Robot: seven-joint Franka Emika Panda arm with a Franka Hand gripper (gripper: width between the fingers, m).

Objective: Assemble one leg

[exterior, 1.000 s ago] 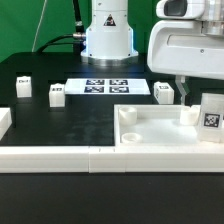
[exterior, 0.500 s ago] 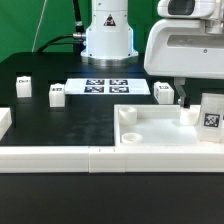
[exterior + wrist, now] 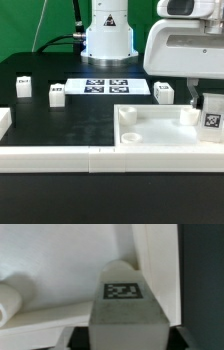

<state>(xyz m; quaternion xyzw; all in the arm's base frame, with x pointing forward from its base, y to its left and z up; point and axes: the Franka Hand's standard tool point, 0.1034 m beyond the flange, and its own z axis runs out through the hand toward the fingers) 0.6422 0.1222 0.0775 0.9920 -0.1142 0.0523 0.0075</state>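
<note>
My gripper (image 3: 204,104) is at the exterior view's right, over the near right corner of the large white tray-like piece (image 3: 160,143). It is shut on a white leg (image 3: 211,114) with a square tag on its side. In the wrist view the leg (image 3: 124,308) stands between my dark fingers (image 3: 76,339), its rounded end pointing at the tray's inner corner (image 3: 60,263). A round corner hole's rim (image 3: 6,297) shows beside it. Three more legs stand on the black table: two at the left (image 3: 22,86) (image 3: 57,94) and one near the gripper (image 3: 163,92).
The marker board (image 3: 108,87) lies flat at the back middle, before the robot base (image 3: 107,35). A low white wall (image 3: 50,157) runs along the table's front edge, with a white block (image 3: 4,122) at its left end.
The gripper has turned and closed on the leg. Nothing else has moved.
</note>
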